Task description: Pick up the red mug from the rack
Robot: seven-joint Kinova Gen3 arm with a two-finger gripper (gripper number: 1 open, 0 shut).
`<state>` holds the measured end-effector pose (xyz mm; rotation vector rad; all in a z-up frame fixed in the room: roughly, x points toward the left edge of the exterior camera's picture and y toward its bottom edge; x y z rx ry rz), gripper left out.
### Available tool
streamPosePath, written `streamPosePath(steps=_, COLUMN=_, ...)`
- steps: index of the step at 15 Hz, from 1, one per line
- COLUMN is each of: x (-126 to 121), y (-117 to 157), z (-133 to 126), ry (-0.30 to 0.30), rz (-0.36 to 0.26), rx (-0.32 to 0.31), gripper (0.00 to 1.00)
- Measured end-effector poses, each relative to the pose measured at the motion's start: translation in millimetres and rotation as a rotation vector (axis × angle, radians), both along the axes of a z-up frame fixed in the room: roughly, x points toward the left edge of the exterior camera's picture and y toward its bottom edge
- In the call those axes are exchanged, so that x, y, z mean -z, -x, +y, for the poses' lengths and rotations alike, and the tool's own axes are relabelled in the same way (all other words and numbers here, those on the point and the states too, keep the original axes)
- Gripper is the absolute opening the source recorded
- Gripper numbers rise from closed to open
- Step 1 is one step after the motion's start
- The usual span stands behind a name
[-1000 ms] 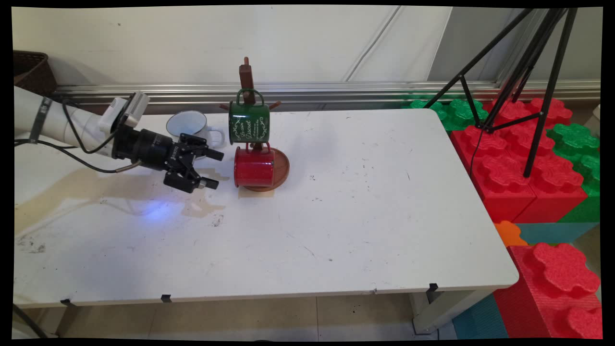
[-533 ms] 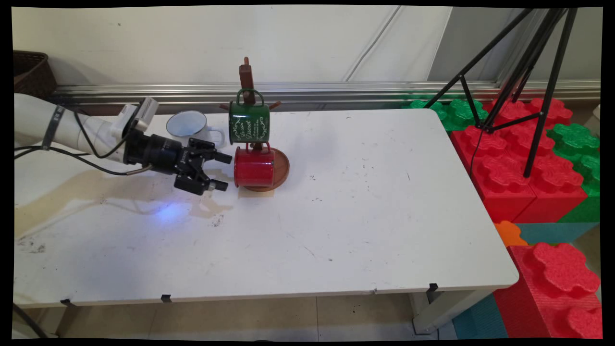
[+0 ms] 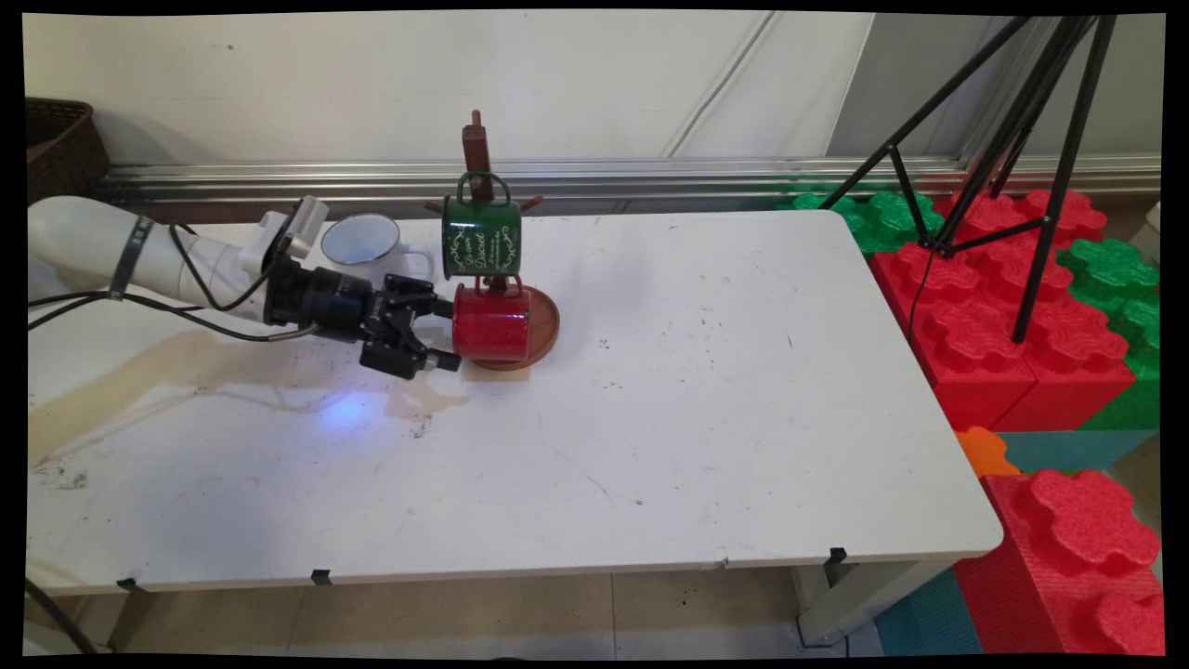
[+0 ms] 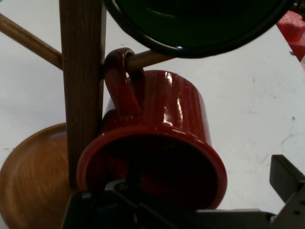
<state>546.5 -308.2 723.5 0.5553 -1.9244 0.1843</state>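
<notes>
The gripper, its fingers spread wide and gripping nothing, straddles the rim of the red mug (hung on the wooden rack below a green mug).

One camera stands high over the near side of the table and looks down across it toward the far wall, taking in the whole tabletop, the foam blocks and tripod off to the right. The other rides on the arm's hand and looks along the claw, pressed very close to the red mug hanging on the wooden rack, its open mouth facing the lens. Both views share that red mug, the rack's post and round base, and the green mug above.
</notes>
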Motion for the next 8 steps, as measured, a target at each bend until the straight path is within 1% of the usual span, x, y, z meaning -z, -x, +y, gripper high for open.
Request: streamPosePath(steps=8, x=7.7, y=6.4, z=-6.8, ry=-0.050, rz=0.075, rx=-0.040, gripper=1.00)
